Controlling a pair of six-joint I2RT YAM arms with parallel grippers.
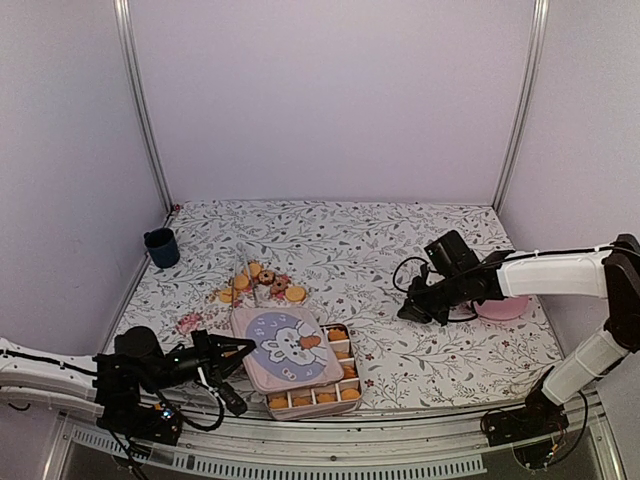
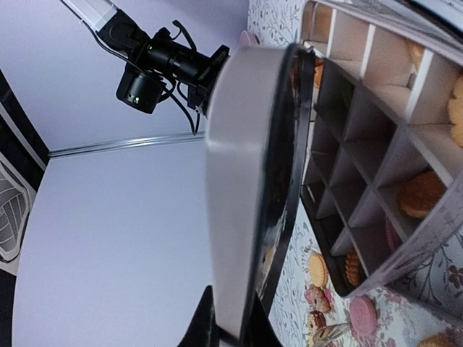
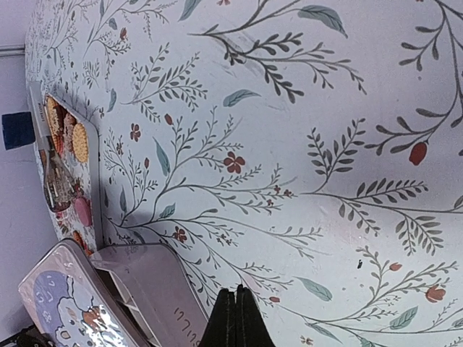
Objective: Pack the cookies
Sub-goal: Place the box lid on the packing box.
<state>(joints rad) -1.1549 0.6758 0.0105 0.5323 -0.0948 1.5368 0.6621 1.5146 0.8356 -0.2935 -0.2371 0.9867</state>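
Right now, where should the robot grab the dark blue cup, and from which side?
Probably the rim, coming down from above. The dark blue cup stands upright with its open mouth facing up, so one finger could slip inside and the other stay outside, pinching the thin wall.

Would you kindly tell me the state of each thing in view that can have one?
box: partly filled, partly uncovered.
lid: tilted over box, held at its edge.
left gripper: shut on lid.
right gripper: shut, empty.
cookies: some boxed, others loose.
cup: upright.
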